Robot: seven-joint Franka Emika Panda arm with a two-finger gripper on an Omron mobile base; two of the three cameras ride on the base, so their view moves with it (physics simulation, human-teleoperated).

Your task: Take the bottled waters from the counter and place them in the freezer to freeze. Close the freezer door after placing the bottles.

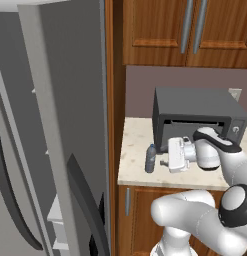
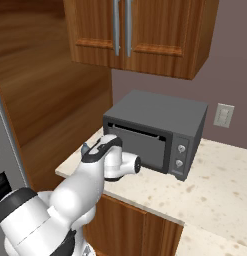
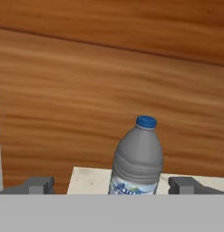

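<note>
Now the robot's white hand with two small dark tips (image 1: 165,162) was low over the beige speckled stone surface (image 1: 132,150), near the middle of the left base view. It was turned sideways and pointed at a small smoky grey plastic bottle with a blue cap (image 1: 151,158). The bottle stood upright on the surface, just beside the hand and not touching it. In the hand view the bottle (image 3: 137,158) sat a little right of the middle, with the two dark tips (image 3: 38,185) wide apart on either side of it. So the hand was open and held nothing. I think it was lined up this way so the tips could slide around the bottle and squeeze it.

Behind the bottle a brown wooden wall (image 3: 109,90) filled the top of the hand view. A dark grey box-shaped microwave (image 1: 197,115) sat on the surface at the right of the left base view, behind the arm.

At the left of that view the tall grey freezer door with a long dark handle (image 1: 70,125) stood swung open. Pale shelves (image 1: 56,215) showed low down. I could not tell if anything was on them.
</note>
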